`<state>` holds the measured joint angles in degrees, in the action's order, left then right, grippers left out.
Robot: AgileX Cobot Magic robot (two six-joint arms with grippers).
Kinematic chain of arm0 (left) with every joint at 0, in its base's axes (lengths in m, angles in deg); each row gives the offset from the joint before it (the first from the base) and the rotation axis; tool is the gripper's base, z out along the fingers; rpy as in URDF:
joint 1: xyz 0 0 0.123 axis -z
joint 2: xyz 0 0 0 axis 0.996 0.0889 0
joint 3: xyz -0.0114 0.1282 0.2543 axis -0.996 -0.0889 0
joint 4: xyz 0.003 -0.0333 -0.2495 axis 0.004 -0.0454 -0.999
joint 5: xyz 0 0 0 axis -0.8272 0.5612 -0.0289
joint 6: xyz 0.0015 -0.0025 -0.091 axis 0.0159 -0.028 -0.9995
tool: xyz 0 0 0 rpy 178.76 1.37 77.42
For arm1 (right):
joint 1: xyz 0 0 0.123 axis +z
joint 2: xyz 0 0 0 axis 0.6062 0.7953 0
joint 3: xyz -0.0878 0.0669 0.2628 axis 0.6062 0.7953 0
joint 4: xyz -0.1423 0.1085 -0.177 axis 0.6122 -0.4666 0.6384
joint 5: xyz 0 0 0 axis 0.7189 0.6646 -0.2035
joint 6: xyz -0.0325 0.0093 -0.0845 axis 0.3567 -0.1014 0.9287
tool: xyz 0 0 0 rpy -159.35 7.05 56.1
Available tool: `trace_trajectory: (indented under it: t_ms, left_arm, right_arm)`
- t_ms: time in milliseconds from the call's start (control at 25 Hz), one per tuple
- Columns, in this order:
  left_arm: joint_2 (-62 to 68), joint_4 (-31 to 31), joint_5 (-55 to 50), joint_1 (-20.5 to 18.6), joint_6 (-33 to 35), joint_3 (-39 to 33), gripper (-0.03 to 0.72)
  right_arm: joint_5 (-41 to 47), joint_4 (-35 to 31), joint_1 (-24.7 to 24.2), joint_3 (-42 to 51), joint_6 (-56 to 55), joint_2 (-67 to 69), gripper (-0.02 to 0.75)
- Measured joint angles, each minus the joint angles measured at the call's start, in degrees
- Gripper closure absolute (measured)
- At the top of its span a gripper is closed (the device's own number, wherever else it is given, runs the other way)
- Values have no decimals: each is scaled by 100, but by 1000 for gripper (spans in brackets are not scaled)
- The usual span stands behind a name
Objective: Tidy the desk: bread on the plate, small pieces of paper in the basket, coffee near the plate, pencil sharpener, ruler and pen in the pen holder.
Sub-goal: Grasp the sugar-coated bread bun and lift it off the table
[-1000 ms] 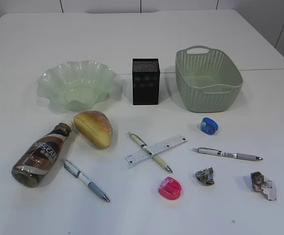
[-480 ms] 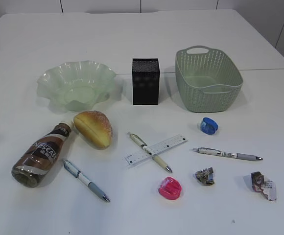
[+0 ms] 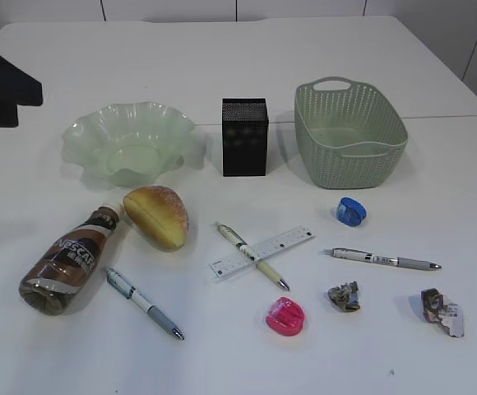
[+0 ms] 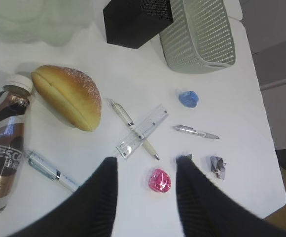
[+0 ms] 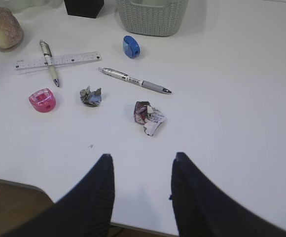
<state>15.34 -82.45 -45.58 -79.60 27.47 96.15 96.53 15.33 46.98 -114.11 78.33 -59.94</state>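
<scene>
On the left half of the counter (image 3: 222,66), the bread (image 3: 157,216) lies just at 5 o'clock from the plate (image 3: 128,141), near it but apart, its long axis running from 10 to 4 o'clock. In the left wrist view the left hand (image 4: 145,170) hangs above the clutter with fingers parted and nothing between them; the bread sits at 10 o'clock from it, so this arm is the nearer one, and a grasp across the bun's short width looks the likely fit. The coffee (image 3: 69,260) lies on its side just beside the bread at 8 o'clock, leaving little clearance there. The right hand (image 5: 140,165), likewise parted and empty, hovers at the counter's near edge, with the small pieces of paper (image 5: 148,117) at 12 o'clock from it. The counter is smooth, flat and white, the plate empty.
</scene>
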Motion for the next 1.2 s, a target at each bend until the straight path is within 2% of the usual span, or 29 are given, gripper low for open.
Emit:
trace_trajectory:
  t_ms: [200,440,560,1000,1200]
  left_arm:
    - [228,-194,113,116,147,0,408]
    - [566,-268,555,789,273,74,411]
    - [906,-372,608,973,273,226,411]
    - [1672,-591,905,1011,280,338,412]
    - [1672,-1076,1474,1011,300,351,413]
  right_arm:
    - [0,0,0,0,0,0,421]
    - [0,0,0,0,0,0,421]
    - [0,0,0,0,0,0,421]
    - [0,0,0,0,0,0,421]
    - [0,0,0,0,0,0,421]
